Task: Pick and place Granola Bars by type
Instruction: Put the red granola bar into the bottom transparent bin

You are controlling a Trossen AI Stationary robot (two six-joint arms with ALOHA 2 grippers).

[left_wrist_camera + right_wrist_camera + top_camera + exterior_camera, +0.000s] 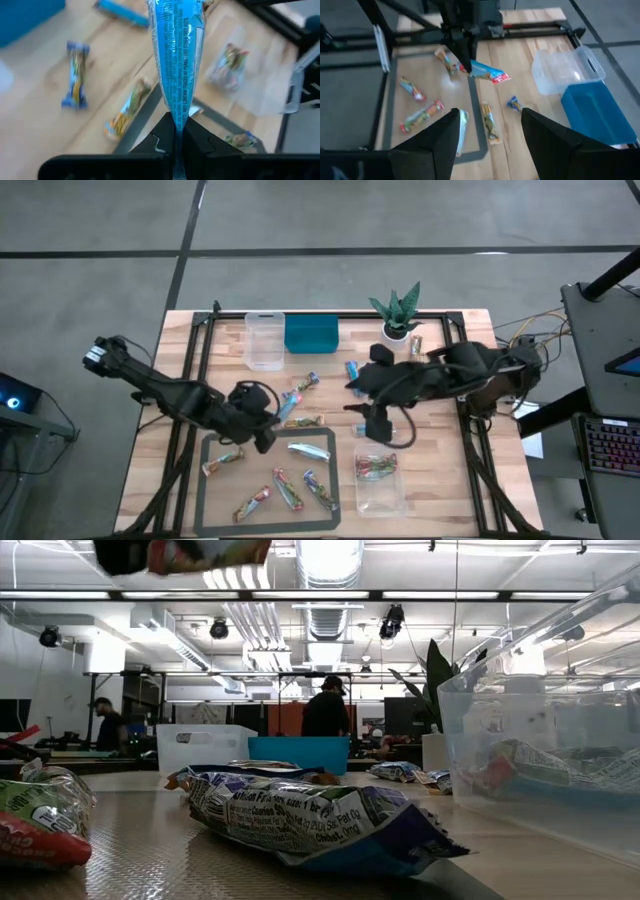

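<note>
My left gripper (268, 420) (176, 137) hangs over the middle of the grey tray's far edge and is shut on a bright blue granola bar (287, 408) (485, 72). Several mixed-colour bars and a silvery-white bar (310, 448) lie flat on the tray. More bars lie on the wood: (305, 387), (303, 421), (352, 368). My right gripper (373, 428) (490, 130) is open and empty, right of the tray, above the near clear tub (380, 485), which holds mixed-colour bars (375, 465). My left gripper pinches the blue bar between its two fingers by the crimped end (175, 120). The fingers (462, 60) come from above, slanting down. The rest of the bar sticks out past the fingertips, lifted clear of tray and table.
A second clear tub (265, 340) and a teal bin (311, 335) stand at the table's far edge, with a potted plant (397, 315) to their right. A black frame (190, 380) runs along the table's sides. People stand in the room beyond (325, 710).
</note>
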